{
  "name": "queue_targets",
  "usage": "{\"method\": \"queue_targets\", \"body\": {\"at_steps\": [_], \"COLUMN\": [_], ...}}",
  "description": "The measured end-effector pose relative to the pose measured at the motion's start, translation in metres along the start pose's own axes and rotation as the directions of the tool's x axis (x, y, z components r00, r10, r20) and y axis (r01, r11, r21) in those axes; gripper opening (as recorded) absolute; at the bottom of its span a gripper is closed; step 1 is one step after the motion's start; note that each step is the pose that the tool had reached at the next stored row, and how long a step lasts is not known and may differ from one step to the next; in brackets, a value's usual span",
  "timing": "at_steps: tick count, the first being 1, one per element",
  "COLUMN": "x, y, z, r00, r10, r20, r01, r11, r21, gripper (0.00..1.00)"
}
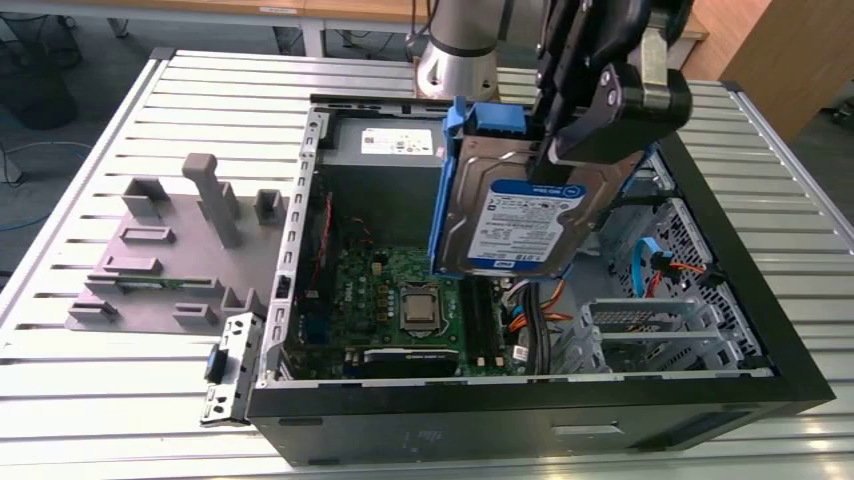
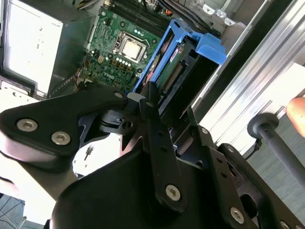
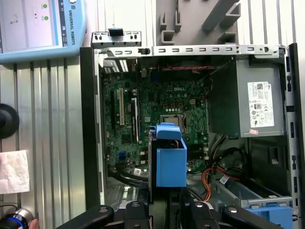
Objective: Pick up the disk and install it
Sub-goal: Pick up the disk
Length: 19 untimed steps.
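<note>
Hanging on edge over the open computer case (image 1: 747, 300), the hard drive (image 1: 521, 225) is clear of everything inside it. Its blue-and-white label faces the exterior view, and its blue plastic carrier (image 1: 487, 125) wraps the upper end and sides. The jaws are pinching the hard drive near that upper end, a hold that, by my reading, leaves the lower end free to enter the case first. It is held above the middle of the case, over the motherboard (image 1: 387, 290). I judge this height is meant to keep it from snagging the orange cables (image 1: 554, 300) inside the case. The grey power supply (image 1: 380, 145) fills the end of the case nearest the arm's base. Outside the case, a grey fixture block (image 1: 160, 250) rests on the slatted bench (image 1: 107, 400).
</note>
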<state>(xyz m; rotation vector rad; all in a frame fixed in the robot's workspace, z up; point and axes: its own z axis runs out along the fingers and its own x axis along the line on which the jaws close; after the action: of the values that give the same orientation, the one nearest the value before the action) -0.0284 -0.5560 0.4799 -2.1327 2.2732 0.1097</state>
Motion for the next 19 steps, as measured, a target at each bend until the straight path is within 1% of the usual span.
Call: {"method": "queue_targets", "body": {"at_steps": [5,10,15,19], "x": [-0.0004,-0.0008,-0.0016,-0.0010], "y": [-0.0118,-0.0209,-0.0345,-0.0460], "z": [0.0008,0.0016,0.0022,0.0027], "r00": [1.0000,1.0000,1.0000,1.0000], "r10": [0.000,0.000,0.000,0.000], "r20": [-0.0013,-0.0022,-0.0029,-0.0027], "r01": [0.000,0.000,0.000,0.000], "r11": [1.0000,1.0000,1.0000,1.0000], "r21": [0.0001,0.0001,0.0001,0.0001], "gripper": [0.35,0.35,0.35,0.35]}}
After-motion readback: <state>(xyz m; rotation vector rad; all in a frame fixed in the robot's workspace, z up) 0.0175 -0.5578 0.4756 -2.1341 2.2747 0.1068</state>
